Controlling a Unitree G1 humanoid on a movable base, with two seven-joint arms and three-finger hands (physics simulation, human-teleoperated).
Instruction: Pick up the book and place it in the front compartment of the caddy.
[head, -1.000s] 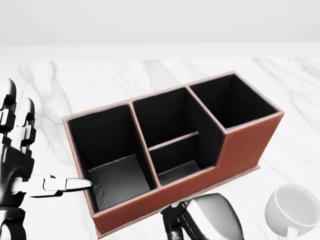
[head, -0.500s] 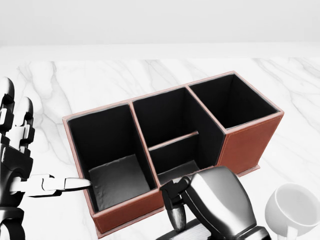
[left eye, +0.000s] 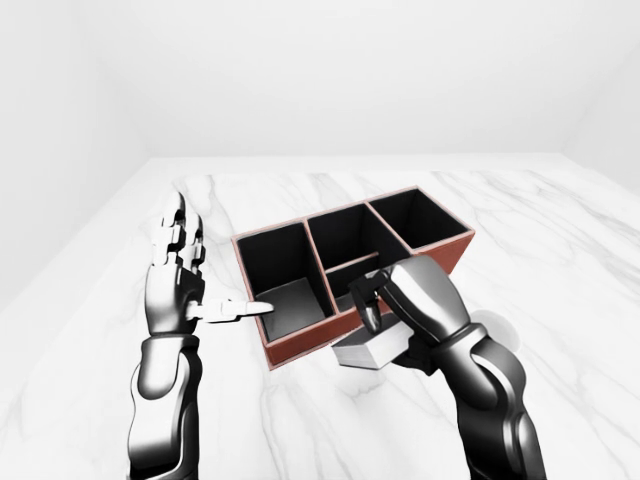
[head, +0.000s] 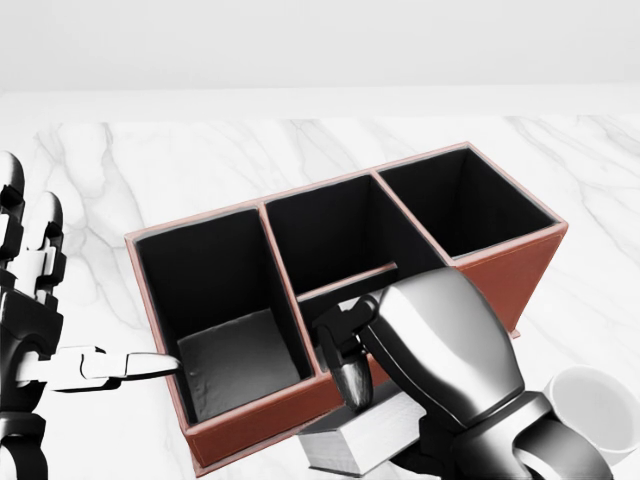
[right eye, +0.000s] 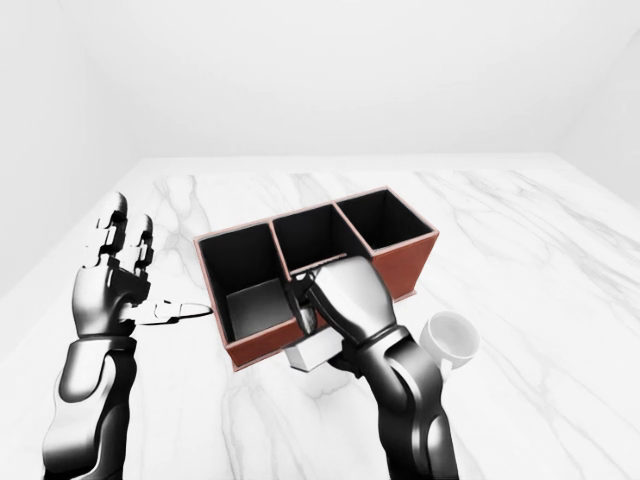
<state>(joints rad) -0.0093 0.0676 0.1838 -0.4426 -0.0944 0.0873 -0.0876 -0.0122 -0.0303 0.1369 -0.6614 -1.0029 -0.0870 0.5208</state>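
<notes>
On the left, my left hand (left eye: 178, 285) stood upright with its fingers close together and holding nothing, its thumb reaching across to touch the rim of the caddy's leftmost compartment. The caddy (head: 500, 275), a brown leather box with black-lined compartments, sat on the white marble bench (left eye: 560, 260); every compartment I could see into was empty, including the small low one in the middle of the near side, which I took to be the front compartment. Just right of centre, my right hand (head: 400, 385) had its fingers closed round the book (head: 360, 440), carrying it flat and lifted against the caddy's near wall, just below that low compartment. A white mug (right eye: 448, 338) stood on the bench at the far right. I judged the pick-up done; raising the book over the rim, lowering it in and letting go remained.
</notes>
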